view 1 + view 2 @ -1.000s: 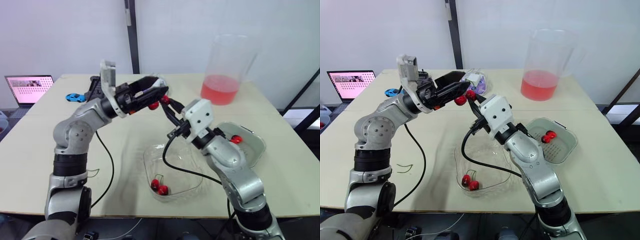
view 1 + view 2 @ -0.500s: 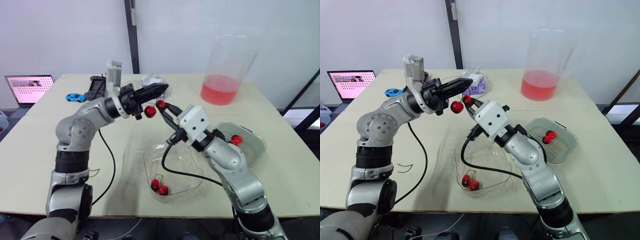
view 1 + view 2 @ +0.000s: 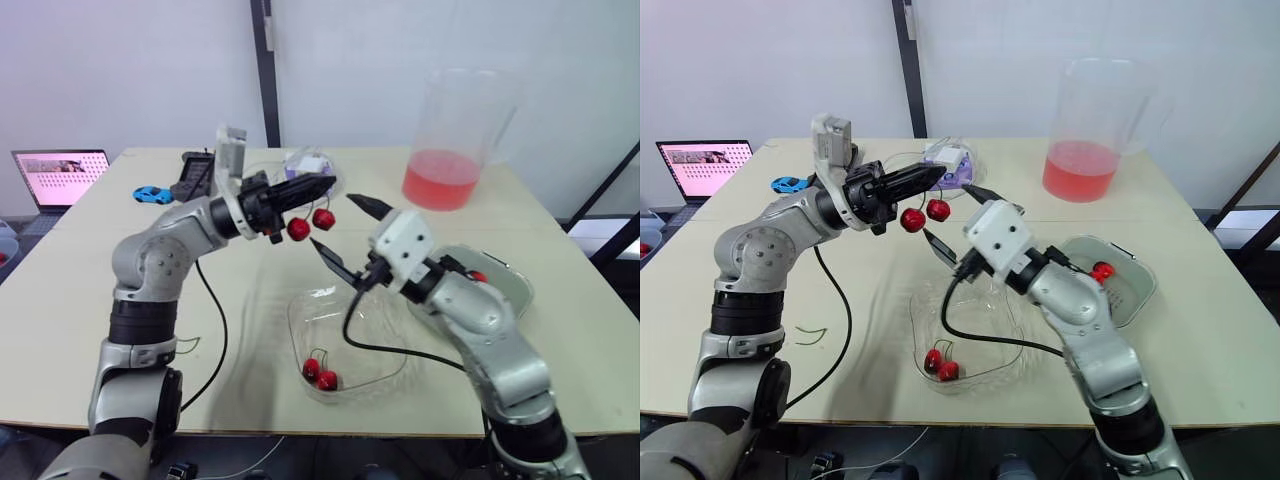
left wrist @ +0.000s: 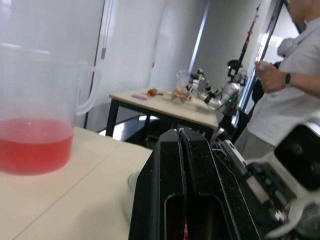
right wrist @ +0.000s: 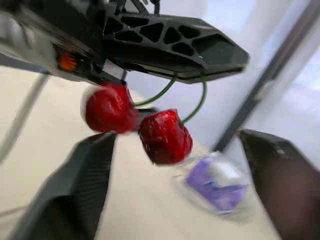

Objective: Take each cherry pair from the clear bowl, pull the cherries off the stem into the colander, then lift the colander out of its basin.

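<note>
Change: right gripper [image 3: 331,220], closed round one cherry a moment ago, now backed off with fingers spread wide either side of the fruit; both cherries on the stem, so pull probably undone and a regrasp needed.
Left gripper [image 3: 325,181]: fingers clenched on the stems.
Cherry pair [image 3: 322,218]: mid-air above the table [image 3: 80,290], beyond the clear bowl [image 3: 385,370], short of the colander [image 3: 510,300].
Axis: stems near vertical, fruit hanging down.

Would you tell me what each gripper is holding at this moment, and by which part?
The left gripper pinches the cherry pair by its stems, cherries hanging below. The right gripper is open and holds nothing.
</note>
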Tool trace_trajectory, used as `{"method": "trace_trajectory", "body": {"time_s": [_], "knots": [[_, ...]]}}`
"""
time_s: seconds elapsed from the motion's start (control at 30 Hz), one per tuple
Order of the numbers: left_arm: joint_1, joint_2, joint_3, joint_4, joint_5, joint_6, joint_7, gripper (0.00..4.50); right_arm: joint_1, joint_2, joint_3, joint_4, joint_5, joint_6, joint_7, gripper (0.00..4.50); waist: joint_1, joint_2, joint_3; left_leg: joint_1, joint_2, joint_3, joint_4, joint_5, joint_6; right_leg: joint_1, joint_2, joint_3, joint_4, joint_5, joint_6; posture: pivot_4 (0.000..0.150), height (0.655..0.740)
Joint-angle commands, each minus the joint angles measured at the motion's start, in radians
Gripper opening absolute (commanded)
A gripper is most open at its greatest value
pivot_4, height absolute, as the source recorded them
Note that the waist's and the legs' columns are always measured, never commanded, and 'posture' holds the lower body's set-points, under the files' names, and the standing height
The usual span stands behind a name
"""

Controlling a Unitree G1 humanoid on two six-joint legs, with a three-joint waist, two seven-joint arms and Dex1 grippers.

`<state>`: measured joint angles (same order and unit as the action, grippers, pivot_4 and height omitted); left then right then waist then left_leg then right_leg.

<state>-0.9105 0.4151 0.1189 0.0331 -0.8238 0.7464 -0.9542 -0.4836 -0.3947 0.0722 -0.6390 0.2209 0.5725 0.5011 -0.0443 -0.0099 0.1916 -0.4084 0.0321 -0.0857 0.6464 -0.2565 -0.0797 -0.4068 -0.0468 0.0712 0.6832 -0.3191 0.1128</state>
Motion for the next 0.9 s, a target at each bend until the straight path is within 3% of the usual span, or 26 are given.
{"method": "trace_trajectory", "body": {"time_s": [0.03,0.13,0.3,0.9], "knots": [[-0.017,0.015,-0.008,-0.020,0.008,-0.029,-0.042,0.00,-0.041,-0.017,-0.188,-0.068,0.291,0.242,0.031,3.96,0.000,0.000,0.000,0.000,0.000,0.000,0.000,0.000,0.000,0.000,0.000,0.000,0.000,0.000,0.000,0.150,0.7332],[-0.010,0.020,-0.007,-0.027,-0.004,-0.026,-0.066,0.00,-0.082,-0.023,-0.364,-0.020,0.627,0.503,-0.023,3.96,-0.001,0.000,0.000,0.000,0.000,0.000,0.000,0.000,0.000,0.000,0.000,0.000,0.000,0.000,0.000,0.150,0.7332],[0.005,0.022,-0.017,-0.053,-0.012,-0.012,-0.088,0.00,-0.120,-0.054,-0.429,0.050,0.865,0.554,-0.026,3.96,-0.001,0.000,0.000,0.000,0.000,0.000,0.000,0.000,0.001,0.000,0.000,0.000,0.000,0.000,0.000,0.150,0.7332],[0.034,0.010,-0.016,-0.121,-0.023,0.012,-0.054,0.00,-0.167,0.059,-0.243,0.154,0.886,0.437,-0.180,3.96,-0.001,0.000,0.000,0.000,0.000,0.000,0.000,0.000,0.001,0.000,0.000,0.000,0.000,0.000,0.000,0.150,0.7332]]}}
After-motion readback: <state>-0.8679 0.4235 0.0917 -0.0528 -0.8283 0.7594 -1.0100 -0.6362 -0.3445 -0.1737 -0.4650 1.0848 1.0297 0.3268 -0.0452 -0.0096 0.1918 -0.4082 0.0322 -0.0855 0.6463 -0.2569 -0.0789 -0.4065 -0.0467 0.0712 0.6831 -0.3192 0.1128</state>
